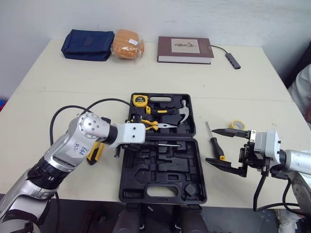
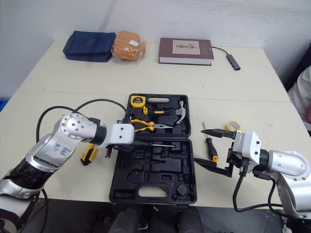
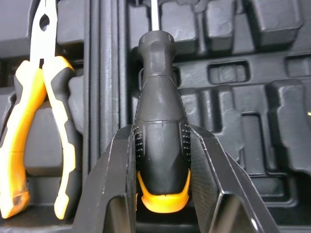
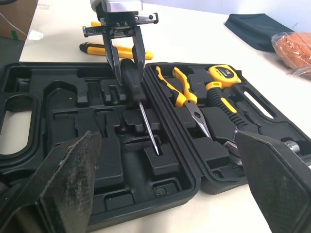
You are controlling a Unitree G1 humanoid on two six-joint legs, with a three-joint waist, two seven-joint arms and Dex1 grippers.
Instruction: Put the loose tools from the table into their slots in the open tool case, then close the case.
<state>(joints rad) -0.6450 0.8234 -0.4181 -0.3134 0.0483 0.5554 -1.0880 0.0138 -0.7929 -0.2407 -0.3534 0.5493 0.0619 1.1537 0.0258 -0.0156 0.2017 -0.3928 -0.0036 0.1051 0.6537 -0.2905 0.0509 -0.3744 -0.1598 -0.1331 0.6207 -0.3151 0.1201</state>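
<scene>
Left wrist view puts the left gripper (image 3: 161,141) clamped on the fat handle of a black screwdriver (image 3: 160,92), whose shaft lies over the moulded recesses of the tool case (image 1: 141,167), in the near half just beside the hinge. The likely failure is a release out of line with its slot: the tool would sit proud on a ridge and stop the case from closing. The pliers (image 3: 43,121) lie just beside one finger, so a sideways correction could knock them loose from their bed. The right gripper (image 1: 210,145) hangs spread wide just off the case's right wall, over a second screwdriver (image 2: 211,148) lying loose on the table (image 1: 58,97); a careless descent could roll it toward the yellow tape roll (image 1: 237,125). A utility knife (image 1: 95,153) waits left of the case. The case's near edge sits close to the table's front edge, leaving little margin there, while the far tabletop offers ample room.
</scene>
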